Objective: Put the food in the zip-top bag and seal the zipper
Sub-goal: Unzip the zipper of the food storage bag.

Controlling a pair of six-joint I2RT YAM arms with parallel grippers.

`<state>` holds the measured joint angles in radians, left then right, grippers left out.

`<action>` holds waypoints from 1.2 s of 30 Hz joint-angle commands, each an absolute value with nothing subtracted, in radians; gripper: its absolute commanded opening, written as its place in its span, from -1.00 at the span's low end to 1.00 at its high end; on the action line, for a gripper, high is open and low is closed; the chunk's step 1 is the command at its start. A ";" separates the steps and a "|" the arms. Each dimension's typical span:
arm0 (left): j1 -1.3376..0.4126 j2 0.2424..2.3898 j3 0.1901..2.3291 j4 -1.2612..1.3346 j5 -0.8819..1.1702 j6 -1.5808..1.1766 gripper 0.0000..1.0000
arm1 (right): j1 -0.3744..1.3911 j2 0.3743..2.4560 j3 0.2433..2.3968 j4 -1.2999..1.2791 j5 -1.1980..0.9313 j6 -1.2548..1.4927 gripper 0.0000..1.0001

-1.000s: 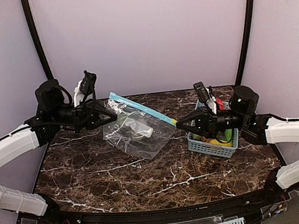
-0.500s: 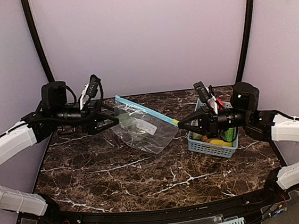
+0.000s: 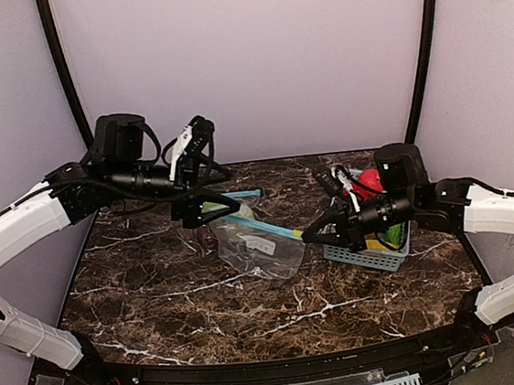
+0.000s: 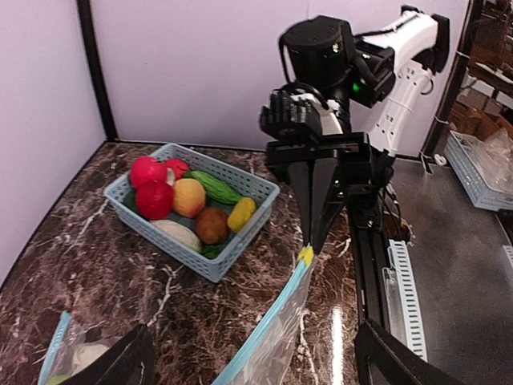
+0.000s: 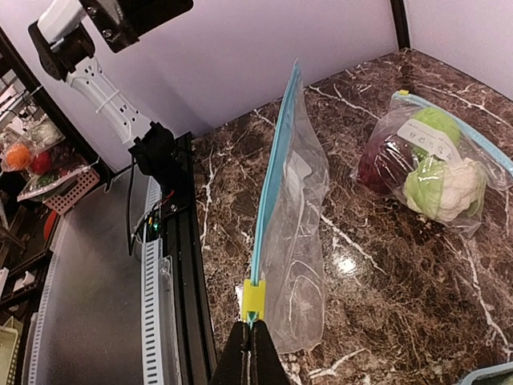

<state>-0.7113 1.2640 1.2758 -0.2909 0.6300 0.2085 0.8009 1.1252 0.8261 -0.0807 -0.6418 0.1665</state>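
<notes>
Where the top view looks down, the left gripper (image 3: pixel 220 207) hangs spread open over the zip-top bag (image 3: pixel 261 247) mid-table, and the right gripper (image 3: pixel 306 236) pinches its zipper end. Left wrist view: food (image 4: pixel 188 199) fills the basket (image 4: pixel 212 261) toward the table's right edge. Right wrist view: closed fingers (image 5: pixel 239 365) clamp the yellow slider (image 5: pixel 253 299), and a second bag (image 5: pixel 469 212) holds cauliflower (image 5: pixel 453 188).

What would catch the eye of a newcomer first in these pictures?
The right gripper pinches the yellow tab of the blue zipper on a clear bag, holding it up on edge. A second bag with a cauliflower inside lies nearby, and a light-blue basket of toy food stands on the marble table's right side.
</notes>
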 commanded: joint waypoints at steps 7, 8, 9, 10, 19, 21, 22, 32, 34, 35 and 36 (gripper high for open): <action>-0.868 1.499 1.251 -0.245 0.884 0.193 0.43 | 0.901 1.263 0.925 -0.103 -0.611 0.118 -1.00; -0.872 1.505 1.239 -0.228 0.889 0.186 0.39 | 0.903 1.274 0.934 -0.106 -0.608 0.114 -1.00; -0.873 1.507 1.221 -0.207 0.895 0.176 0.32 | 0.907 1.282 0.941 -0.112 -0.607 0.112 -1.00; -0.874 1.512 1.206 -0.199 0.900 0.173 0.22 | 0.910 1.292 0.946 -0.115 -0.606 0.111 -1.00; -0.881 1.516 1.149 -0.143 0.923 0.118 -0.23 | 0.937 1.346 0.976 -0.118 -0.592 0.123 -1.00; -0.883 1.527 1.152 -0.137 0.940 0.107 -0.34 | 0.943 1.355 0.980 -0.115 -0.589 0.124 -1.00; -0.883 1.531 1.153 -0.137 0.944 0.106 -0.39 | 0.944 1.356 0.983 -0.114 -0.589 0.125 -1.00; -0.885 1.545 1.158 -0.151 0.913 0.104 -0.41 | 0.946 1.344 0.980 -0.110 -0.583 0.125 -1.00; -0.886 1.549 1.160 -0.157 0.895 0.104 -0.34 | 0.946 1.342 0.979 -0.111 -0.583 0.124 -1.00; -0.887 1.552 1.162 -0.160 0.891 0.106 -0.32 | 0.946 1.341 0.977 -0.110 -0.583 0.126 -1.00; -0.887 1.553 1.163 -0.163 0.881 0.107 -0.31 | 0.946 1.339 0.976 -0.109 -0.582 0.126 -1.00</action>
